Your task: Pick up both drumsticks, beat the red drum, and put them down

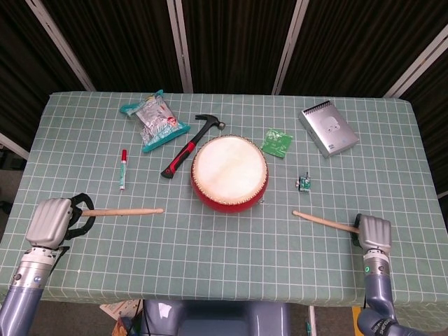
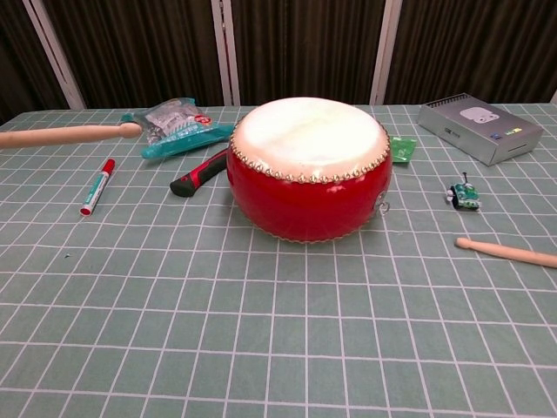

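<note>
- My left hand (image 1: 49, 222) is wrapped around the butt of the left drumstick (image 1: 122, 211). In the chest view that stick hangs above the cloth, tip toward the snack packet.
- My right hand (image 1: 374, 232) grips the butt of the right drumstick (image 1: 323, 221). Its tip looks low over the table, maybe touching; I cannot tell which.
- The red drum (image 1: 229, 173) stands mid-table between the two sticks, its pale skin facing up and apart from both tips.
- Risk: I hold both sticks at the very end, so I judge a hard strike could twist one loose in my fingers or let it slide out.
- Risk: a swing that comes in too low would hit the drum's red wall rather than the skin, and could shove it.
- The hammer (image 1: 189, 147) lies just beside the drum on my left stick's side, so a wide arc there may clip it.
- The small green toy (image 1: 304, 183) lies just beyond the right stick's tip, and could be swept.
- The red marker (image 1: 123, 169), green sachet (image 1: 277, 142) and silver box (image 1: 328, 129) lie out of the way.
</note>
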Motion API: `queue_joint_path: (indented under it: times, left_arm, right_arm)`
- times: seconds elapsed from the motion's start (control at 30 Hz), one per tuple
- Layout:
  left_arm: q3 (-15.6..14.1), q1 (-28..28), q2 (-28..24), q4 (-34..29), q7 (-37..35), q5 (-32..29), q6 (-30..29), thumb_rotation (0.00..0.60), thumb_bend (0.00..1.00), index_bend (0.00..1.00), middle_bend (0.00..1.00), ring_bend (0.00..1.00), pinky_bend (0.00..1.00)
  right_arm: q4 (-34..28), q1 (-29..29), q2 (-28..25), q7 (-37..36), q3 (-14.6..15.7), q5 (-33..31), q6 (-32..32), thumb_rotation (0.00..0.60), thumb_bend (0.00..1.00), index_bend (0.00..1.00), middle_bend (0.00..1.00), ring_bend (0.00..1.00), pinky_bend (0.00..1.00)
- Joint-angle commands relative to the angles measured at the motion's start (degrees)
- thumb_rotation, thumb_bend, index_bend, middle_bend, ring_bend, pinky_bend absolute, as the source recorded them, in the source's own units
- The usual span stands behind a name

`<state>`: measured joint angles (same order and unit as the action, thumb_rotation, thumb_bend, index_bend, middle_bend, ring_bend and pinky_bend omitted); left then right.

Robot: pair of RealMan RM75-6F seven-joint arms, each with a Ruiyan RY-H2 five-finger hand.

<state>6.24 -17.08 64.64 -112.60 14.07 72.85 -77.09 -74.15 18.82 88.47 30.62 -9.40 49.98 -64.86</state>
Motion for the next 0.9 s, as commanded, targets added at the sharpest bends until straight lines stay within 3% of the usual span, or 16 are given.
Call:
queue_joint_path:
  times: [0.03, 0.2, 0.43, 0.63, 0.9]
  left_arm:
    - [0.0, 0.0, 0.0, 0.0, 0.0, 0.0, 0.0, 0.6, 0.52, 0.76, 1.0, 1.0, 1.0]
    - [0.2, 0.0, 0.0, 0.0, -0.1, -0.2, 0.0, 0.6, 0.52, 0.76, 1.0, 1.0, 1.0]
    - [0.4, 0.2, -0.3, -0.3, -0.3, 0.1, -0.4, 0.6, 0.52, 0.76, 1.0, 1.0, 1.0]
    - [0.5, 0.5, -0.6, -0.8, -0.5, 0.7, -1.0, 0.6, 0.52, 0.76, 1.0, 1.0, 1.0]
    - [0.7, 0.8, -1.0, -1.2, -0.8, 1.1, -1.5, 0.6, 0.52, 0.76, 1.0, 1.0, 1.0]
  right_arm:
    - [-1.8, -0.1, -0.9, -0.5, -0.1, 0.6, -0.4, 0.6, 0.5, 0.87, 1.0, 1.0, 1.0]
    - [-9.8, -0.2, -5.6, -3.3, -0.4, 4.2, -1.0, 0.6, 0.51, 0.88, 1.0, 1.0, 1.0]
    - [-19.1, -0.7, -15.1, -9.5, 1.8, 16.8, -2.4, 0.6, 0.51, 0.89, 1.0, 1.0, 1.0]
    - [-22.0, -1.8, -19.4, -13.6, 3.4, 23.3, -4.6, 0.6, 0.51, 0.89, 1.0, 1.0, 1.0]
    - [-24.4, -2.9, -22.1, -18.2, 2.9, 23.9, -6.0, 0.6, 0.51, 0.89, 1.0, 1.0, 1.0]
